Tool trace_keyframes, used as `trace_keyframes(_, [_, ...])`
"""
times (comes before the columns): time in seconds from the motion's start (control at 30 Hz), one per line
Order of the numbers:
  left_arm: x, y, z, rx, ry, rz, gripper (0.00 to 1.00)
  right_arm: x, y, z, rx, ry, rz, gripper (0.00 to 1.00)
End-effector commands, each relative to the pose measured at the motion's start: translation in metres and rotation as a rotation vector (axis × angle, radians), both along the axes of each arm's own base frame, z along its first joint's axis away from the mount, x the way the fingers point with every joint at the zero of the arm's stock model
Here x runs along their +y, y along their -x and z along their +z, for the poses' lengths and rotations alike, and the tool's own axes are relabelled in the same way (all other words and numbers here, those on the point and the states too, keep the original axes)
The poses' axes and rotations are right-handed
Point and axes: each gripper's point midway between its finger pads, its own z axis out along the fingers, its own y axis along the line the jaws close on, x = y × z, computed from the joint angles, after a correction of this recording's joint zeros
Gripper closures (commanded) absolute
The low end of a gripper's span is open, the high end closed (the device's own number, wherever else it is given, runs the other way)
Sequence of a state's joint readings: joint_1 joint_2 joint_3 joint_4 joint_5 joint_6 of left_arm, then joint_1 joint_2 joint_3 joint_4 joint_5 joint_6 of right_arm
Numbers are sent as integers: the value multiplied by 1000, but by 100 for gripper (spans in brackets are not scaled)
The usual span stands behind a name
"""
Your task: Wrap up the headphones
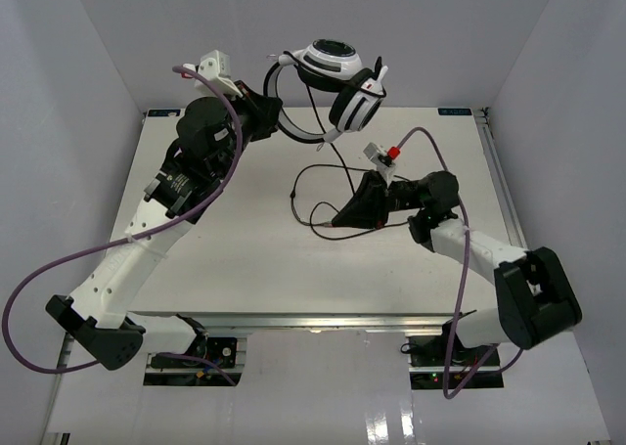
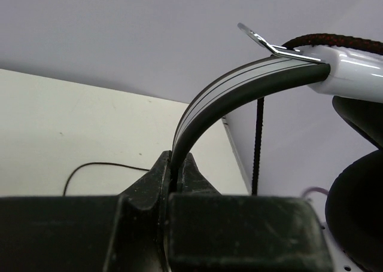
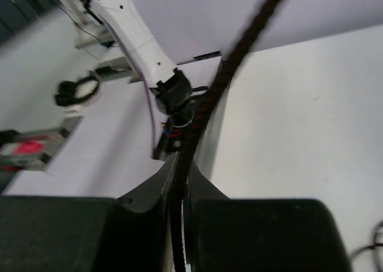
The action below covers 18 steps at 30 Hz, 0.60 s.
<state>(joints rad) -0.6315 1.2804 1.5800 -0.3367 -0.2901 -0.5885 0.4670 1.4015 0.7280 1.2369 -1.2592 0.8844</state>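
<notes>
Above far table edge (image 1: 445,111), headphones (image 1: 337,73) clamped, cable (image 1: 311,174) pinched mid-table

The flat off-white rectangular surface (image 1: 245,259) sits between plain grey walls, with a metal rail (image 1: 495,171) running along its right edge. The only thing lying on it is part of a thin dark headphone cable (image 1: 293,193). It rests in a loose open curve near the middle, and one end lifts up off the surface.

White arms (image 1: 127,259), black joints (image 1: 533,298), purple cables (image 1: 460,298), black left pincer (image 1: 275,111), black right pincer (image 1: 338,218)
</notes>
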Motion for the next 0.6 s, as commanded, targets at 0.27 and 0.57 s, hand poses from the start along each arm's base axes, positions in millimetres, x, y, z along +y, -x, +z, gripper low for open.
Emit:
trace_keyframes(0.27, [74, -14, 12, -88, -211, 331, 100, -1, -66, 37, -758, 368, -425, 92])
trace_keyframes(0.57, [52, -61, -89, 101, -508, 274, 100, -20, -108, 53, -1297, 784, -626, 92])
